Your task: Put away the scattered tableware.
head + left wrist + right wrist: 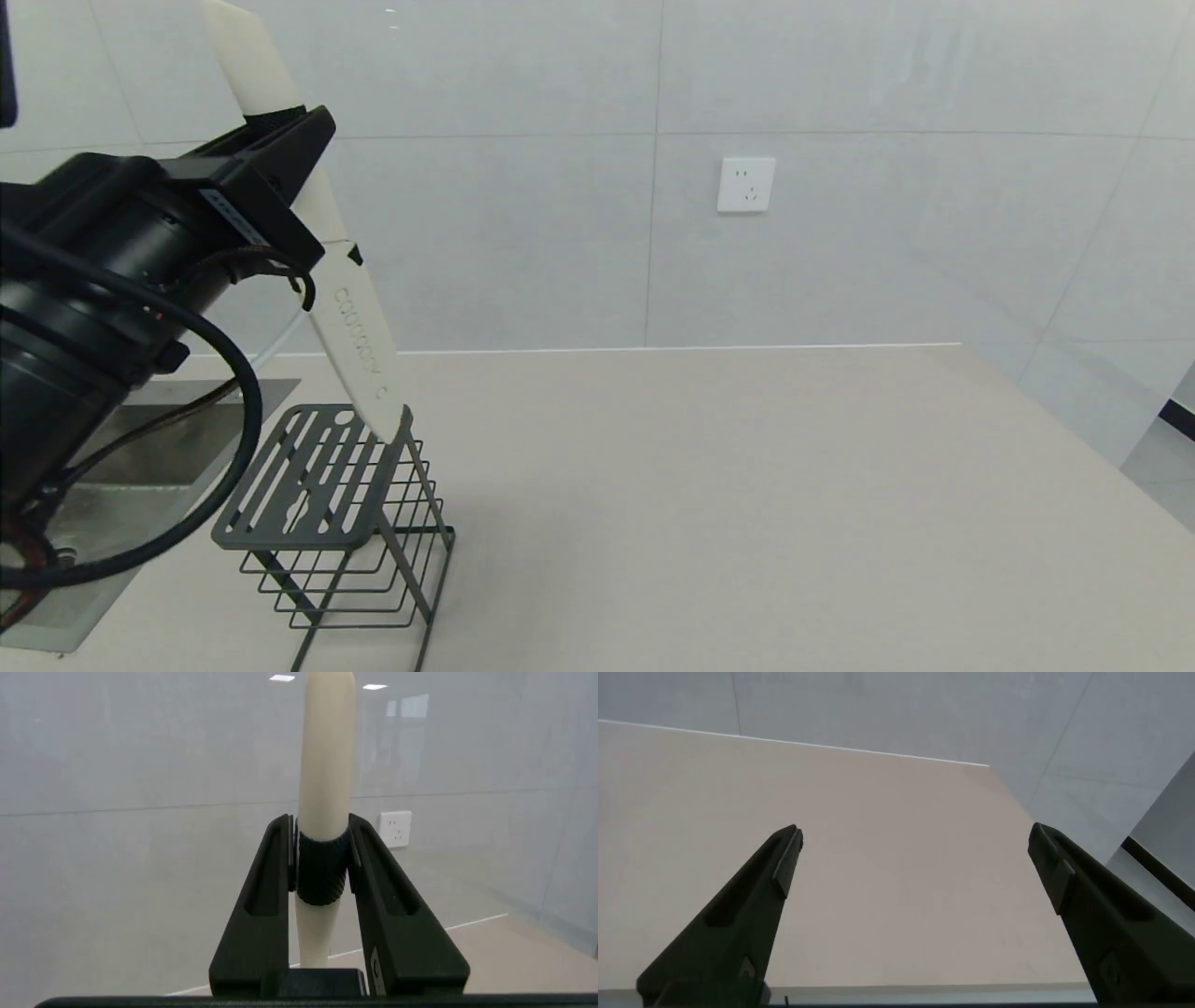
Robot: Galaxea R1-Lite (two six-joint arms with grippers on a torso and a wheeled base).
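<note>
Head view: left end effector [289,154] clamps knife [359,345], tip at rack [299,485].

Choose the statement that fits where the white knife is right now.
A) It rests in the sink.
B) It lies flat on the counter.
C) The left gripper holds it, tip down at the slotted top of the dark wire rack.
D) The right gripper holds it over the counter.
C: the left gripper clamps the white knife by its handle, and the blade slants down to the slotted top of the wire rack.
</note>
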